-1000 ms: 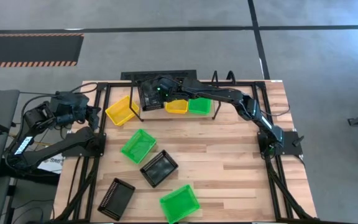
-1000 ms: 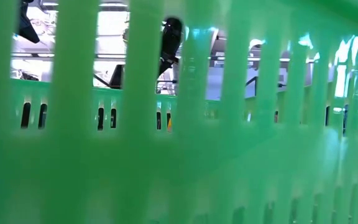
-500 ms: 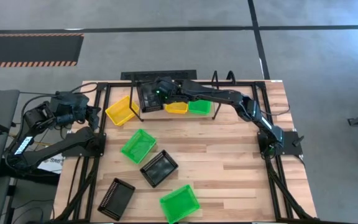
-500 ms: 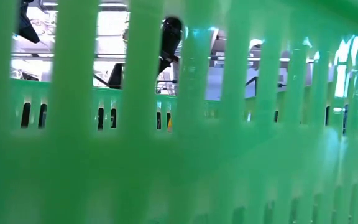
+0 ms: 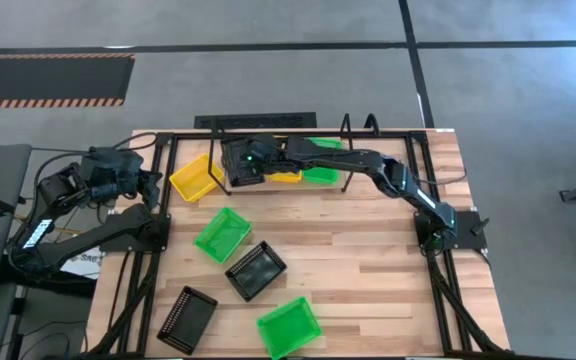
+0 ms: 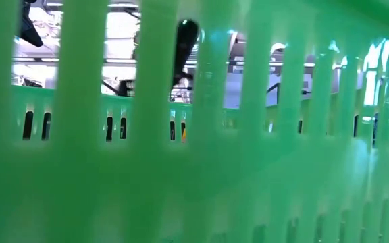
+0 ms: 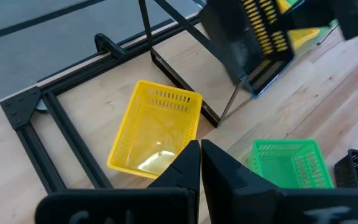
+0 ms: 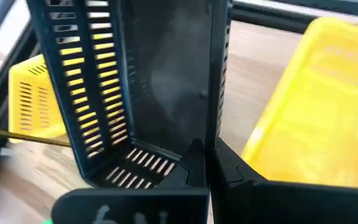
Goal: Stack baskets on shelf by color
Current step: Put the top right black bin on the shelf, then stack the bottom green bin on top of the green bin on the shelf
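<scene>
My right gripper [image 5: 257, 156] reaches across to the shelf's [image 7: 182, 93] left end and is shut on a black basket [image 5: 238, 162], which is held in the air there. In the shelf sit a yellow basket [image 5: 286, 175] and a green basket [image 5: 320, 173]. Another yellow basket [image 5: 194, 177] rests on its base on the table left of the shelf. My left gripper [image 7: 200, 155] hovers shut beside that yellow basket [image 7: 157, 127] at the table's left edge and touches nothing. My right gripper pinches the black basket's wall at its rim [image 8: 215, 134] between the two fingers, with the inside of the basket facing one finger [image 8: 188, 163]. The basket [image 8: 154, 81] is lifted clear and tipped onto its side.
Loose on the table lie a green basket [image 5: 221, 233], a black one [image 5: 256, 270], another black one [image 5: 186, 318] and a green one [image 5: 288, 325] at the near edge. That green basket's wall [image 6: 194, 169] fills the low view. Bare board lies toward the table's right.
My right gripper has carried the black basket a little toward the table's left and near edge, at the shelf's left end. The other baskets lie where they lay.
</scene>
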You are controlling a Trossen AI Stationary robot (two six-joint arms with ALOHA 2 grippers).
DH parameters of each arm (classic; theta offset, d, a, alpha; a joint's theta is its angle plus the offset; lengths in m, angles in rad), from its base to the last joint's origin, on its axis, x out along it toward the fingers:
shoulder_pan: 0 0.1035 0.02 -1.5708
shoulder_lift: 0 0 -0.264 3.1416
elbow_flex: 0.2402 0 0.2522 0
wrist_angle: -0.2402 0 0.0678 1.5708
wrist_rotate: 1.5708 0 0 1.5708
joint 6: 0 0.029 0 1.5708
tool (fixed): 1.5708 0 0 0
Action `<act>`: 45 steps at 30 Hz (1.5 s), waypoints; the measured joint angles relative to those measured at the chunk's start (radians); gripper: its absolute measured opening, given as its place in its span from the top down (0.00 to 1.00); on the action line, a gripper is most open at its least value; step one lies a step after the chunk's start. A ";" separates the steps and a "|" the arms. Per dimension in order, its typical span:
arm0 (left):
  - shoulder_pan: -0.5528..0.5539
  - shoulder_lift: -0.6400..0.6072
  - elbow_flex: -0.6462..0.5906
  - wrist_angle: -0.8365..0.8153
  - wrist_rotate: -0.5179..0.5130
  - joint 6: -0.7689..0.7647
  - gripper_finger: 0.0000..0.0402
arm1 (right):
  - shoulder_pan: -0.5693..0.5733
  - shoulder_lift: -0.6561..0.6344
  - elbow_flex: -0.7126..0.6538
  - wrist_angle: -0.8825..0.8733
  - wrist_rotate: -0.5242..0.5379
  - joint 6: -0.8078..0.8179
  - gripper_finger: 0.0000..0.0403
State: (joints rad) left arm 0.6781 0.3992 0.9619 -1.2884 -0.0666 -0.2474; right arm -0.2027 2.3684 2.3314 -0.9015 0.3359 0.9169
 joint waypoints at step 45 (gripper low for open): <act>0.000 0.000 0.000 -0.008 0.008 -0.002 1.00 | -0.053 0.039 0.003 0.055 -0.076 -0.044 0.77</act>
State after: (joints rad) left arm 0.6783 0.3992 0.9619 -1.2968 -0.0586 -0.2497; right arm -0.2558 2.4073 2.3341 -0.8463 0.2595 0.8731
